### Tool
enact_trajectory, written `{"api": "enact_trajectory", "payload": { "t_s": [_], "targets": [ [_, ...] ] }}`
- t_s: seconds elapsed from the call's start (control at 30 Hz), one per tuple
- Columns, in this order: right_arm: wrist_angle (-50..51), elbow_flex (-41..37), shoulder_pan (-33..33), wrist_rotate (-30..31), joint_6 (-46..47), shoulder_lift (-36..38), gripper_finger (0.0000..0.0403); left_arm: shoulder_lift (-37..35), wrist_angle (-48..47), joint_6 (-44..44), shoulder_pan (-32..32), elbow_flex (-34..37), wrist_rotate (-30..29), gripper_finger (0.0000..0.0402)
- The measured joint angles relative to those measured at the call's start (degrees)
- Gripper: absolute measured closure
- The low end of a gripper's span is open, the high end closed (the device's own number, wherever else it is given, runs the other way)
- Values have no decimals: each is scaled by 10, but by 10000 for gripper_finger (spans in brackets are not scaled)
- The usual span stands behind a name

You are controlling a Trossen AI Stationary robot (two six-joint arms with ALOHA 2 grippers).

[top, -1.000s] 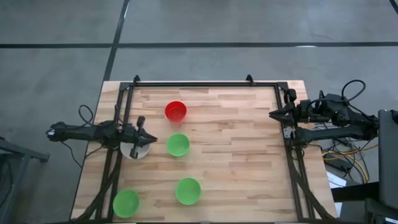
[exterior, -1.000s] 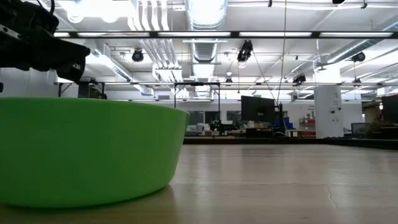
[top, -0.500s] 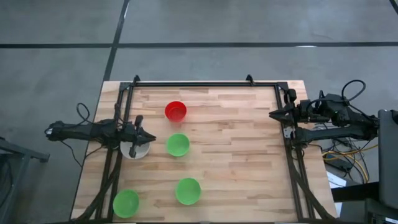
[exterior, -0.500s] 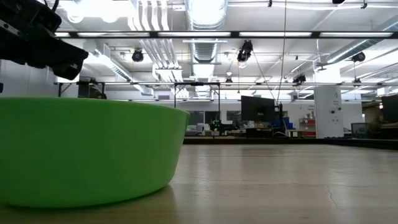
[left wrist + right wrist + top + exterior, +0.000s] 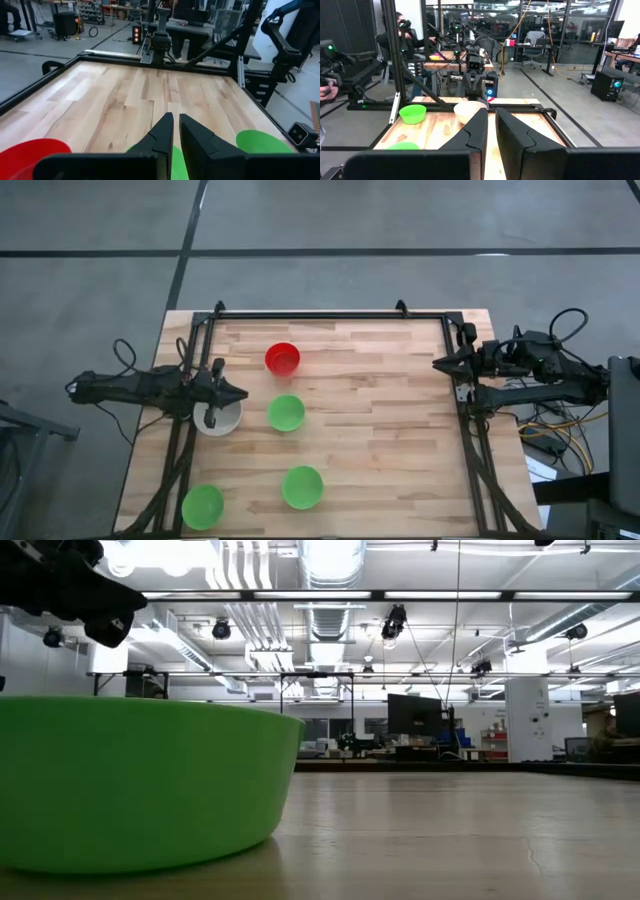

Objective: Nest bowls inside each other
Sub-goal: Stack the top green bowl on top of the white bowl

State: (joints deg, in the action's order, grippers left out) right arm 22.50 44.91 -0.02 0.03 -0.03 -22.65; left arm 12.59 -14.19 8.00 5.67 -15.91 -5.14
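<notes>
Five bowls sit apart on the wooden table, each on its base. In the high view they are a red bowl (image 5: 283,358), a green bowl (image 5: 286,412) mid-table, a green bowl (image 5: 302,486), a green bowl (image 5: 203,506) at the near left corner, and a pale white bowl (image 5: 224,422) at the left edge. My left gripper (image 5: 243,395) hovers over the white bowl's far rim, shut and holding nothing, pointing toward the table's right; its fingertips (image 5: 176,117) show bare. My right gripper (image 5: 437,363) waits shut at the right edge, with nothing between its fingers (image 5: 491,111).
A black frame (image 5: 320,315) runs along the table's far, left and right edges. The near-middle green bowl (image 5: 140,785) fills the low view's left half. People sit at desks beyond the table's left side (image 5: 400,30). Bare wood lies between the bowls and the right arm.
My left gripper has risen from just above the white bowl and tipped up toward level, staying shut. More of the white bowl now shows beneath it. The bowls have not moved.
</notes>
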Motion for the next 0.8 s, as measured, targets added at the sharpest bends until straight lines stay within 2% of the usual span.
{"api": "enact_trajectory", "payload": {
  "t_s": [0.23, 0.43, 0.8],
  "targets": [
    [0, 0, 0, 0, 0, 0, 369, 71, -55, 11, 0, -78, 0, 364],
    [0, 0, 0, 0, 0, 0, 369, 147, -145, 30, 0, -161, -1, 364],
    [0, 0, 0, 0, 0, 0, 369, 290, -269, 193, -2, -282, -25, 364]
  ]
}}
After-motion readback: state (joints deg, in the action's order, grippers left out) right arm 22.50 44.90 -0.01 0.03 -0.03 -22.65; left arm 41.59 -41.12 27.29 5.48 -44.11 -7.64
